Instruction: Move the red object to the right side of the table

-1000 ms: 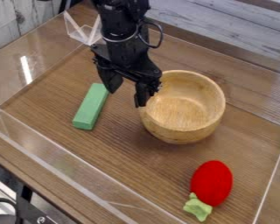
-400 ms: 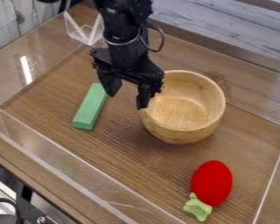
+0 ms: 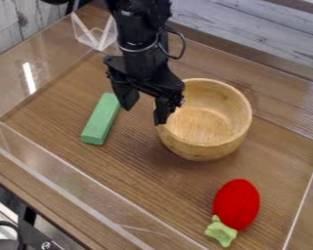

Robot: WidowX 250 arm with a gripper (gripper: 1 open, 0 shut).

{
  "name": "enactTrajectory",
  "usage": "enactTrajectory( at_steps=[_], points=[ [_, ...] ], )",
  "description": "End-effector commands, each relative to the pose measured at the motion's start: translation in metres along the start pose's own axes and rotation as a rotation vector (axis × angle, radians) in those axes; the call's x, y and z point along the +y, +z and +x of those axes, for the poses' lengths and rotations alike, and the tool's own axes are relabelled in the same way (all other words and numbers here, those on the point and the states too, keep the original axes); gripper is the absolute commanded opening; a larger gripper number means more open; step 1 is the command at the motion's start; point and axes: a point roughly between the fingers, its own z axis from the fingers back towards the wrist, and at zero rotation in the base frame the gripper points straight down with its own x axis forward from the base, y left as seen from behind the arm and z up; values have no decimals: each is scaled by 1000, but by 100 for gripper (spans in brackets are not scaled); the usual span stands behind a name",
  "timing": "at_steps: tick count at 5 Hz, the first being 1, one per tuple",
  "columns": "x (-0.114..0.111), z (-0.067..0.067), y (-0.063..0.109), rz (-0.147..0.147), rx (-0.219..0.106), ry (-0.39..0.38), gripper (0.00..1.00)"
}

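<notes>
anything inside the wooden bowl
The bowl looks empty: bare wood on its floor and far wall. The open end effector hangs at its left rim, covering a bit of that edge.

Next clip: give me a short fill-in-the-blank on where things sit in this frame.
1. The gripper hangs with its jaws ____.
2. The red object lies on the table, ____ of the wooden bowl.
3. The block beside the bowl is ____ in colour.

Missing: open; outside; green
</notes>
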Motion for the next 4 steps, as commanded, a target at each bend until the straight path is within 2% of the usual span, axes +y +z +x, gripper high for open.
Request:
enactTrajectory(
  at_steps=[1, 2, 3, 4],
  points=[
    [7, 14, 17, 17, -62, 10, 100],
    [12, 14, 17, 28, -72, 28, 100],
    [13, 13, 4, 26, -79, 16, 100],
    [13, 8, -8, 24, -68, 4, 100]
  ],
)
